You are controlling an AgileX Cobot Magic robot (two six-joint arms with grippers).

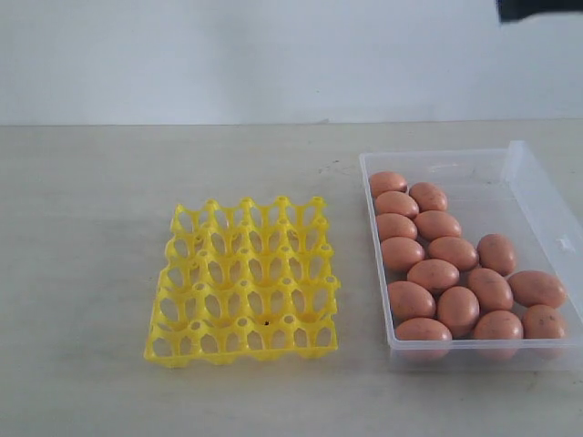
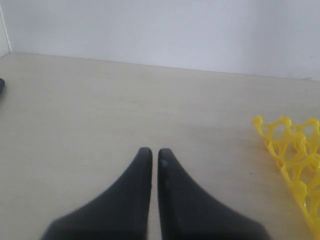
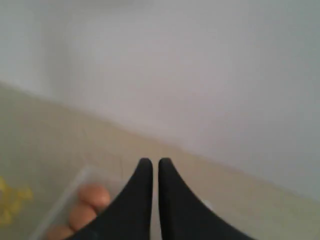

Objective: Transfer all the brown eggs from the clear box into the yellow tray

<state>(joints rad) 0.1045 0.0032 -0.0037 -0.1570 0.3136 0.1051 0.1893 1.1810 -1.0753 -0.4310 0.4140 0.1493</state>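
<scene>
Several brown eggs (image 1: 458,308) lie packed in the clear box (image 1: 533,187) on the right of the table; a few blurred brown eggs (image 3: 92,196) also show in the right wrist view. The yellow tray (image 1: 244,282) lies left of the box with all its cups bare; its corner (image 2: 295,160) shows in the left wrist view. My left gripper (image 2: 151,151) is shut with nothing in it, over bare table beside the tray. My right gripper (image 3: 151,161) is shut and holds nothing, raised above the box's far end. A dark piece of the right arm (image 1: 539,9) shows at the exterior view's top right.
A pale wall (image 1: 273,55) runs along the table's far edge. Open tabletop (image 1: 82,228) lies left of the tray and in front of both containers. A small dark object (image 2: 2,86) sits at the edge of the left wrist view.
</scene>
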